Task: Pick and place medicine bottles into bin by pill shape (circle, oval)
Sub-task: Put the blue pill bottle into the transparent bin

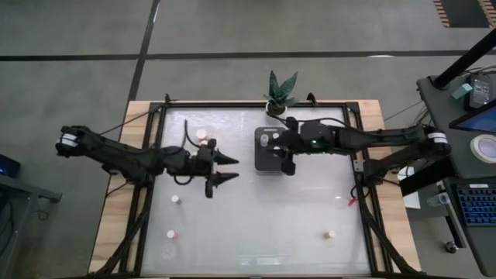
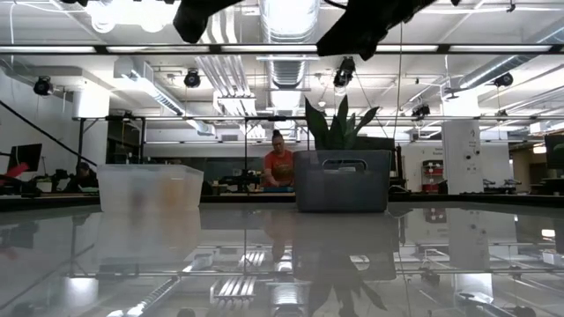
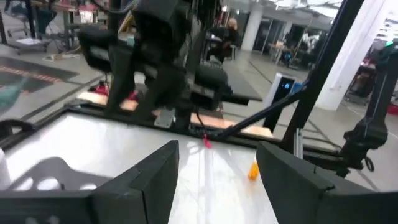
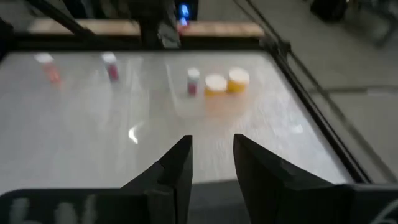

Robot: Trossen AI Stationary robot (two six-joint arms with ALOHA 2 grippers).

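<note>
Two grippers are hovering over the table: we are holding our left gripper spread wide and empty near the middle, and our right gripper parted and empty above the dark bin. Medicine bottles are sitting scattered, some inside the clear bin, others well apart toward the front. A potted plant is standing at the back edge.
</note>
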